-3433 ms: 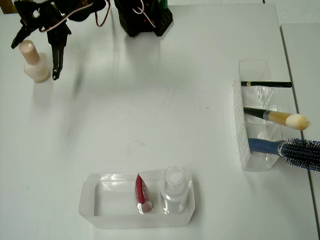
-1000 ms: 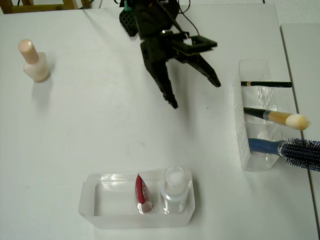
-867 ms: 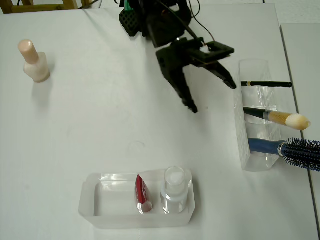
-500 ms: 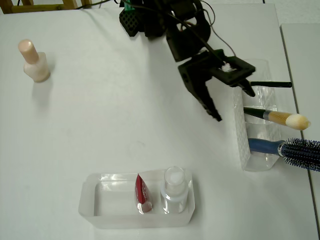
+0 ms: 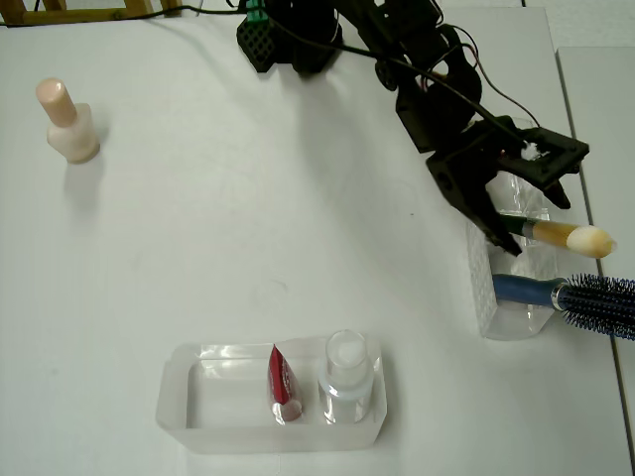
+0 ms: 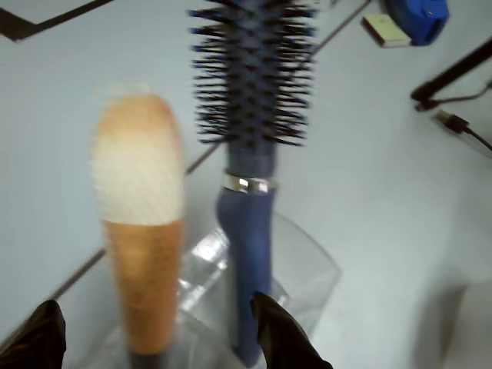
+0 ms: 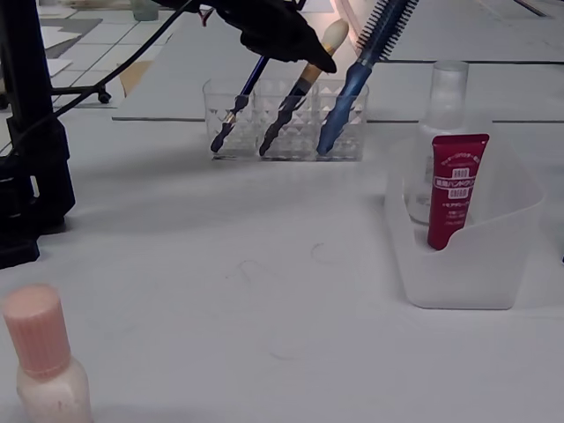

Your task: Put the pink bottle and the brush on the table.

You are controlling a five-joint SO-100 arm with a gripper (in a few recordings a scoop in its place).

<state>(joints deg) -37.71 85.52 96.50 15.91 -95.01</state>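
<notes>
While the pink bottle (image 5: 66, 123) is already standing upright on the white worktop (image 5: 248, 228), far off at the upper left of the overhead view and well apart from everything else, the black gripper (image 5: 527, 213) is reaching over the clear divided holder (image 5: 481, 288) at the right edge. Its jaws are spread apart and empty, straddling the brush (image 5: 556, 235); in the wrist view a dark fingertip (image 6: 280, 334) is showing on each side of the tan ferrule and cream tip, with nothing yet pinched. This looks like the lining-up for a grasp, so the brush half of the task seems not yet done. The holder is keeping three things leaning in separate slots: a thin black pencil (image 7: 236, 104), the brush in the middle slot, and a blue-handled hairbrush (image 5: 580, 296) just beside it. That close neighbour may get nudged as the jaws come together. Nearer the bottom of the overhead view, a frosted rectangular tray (image 5: 179, 392) is holding a red tube (image 5: 283, 382) standing beside a clear bottle with a white cap (image 5: 346, 372); its left portion is holding nothing.
</notes>
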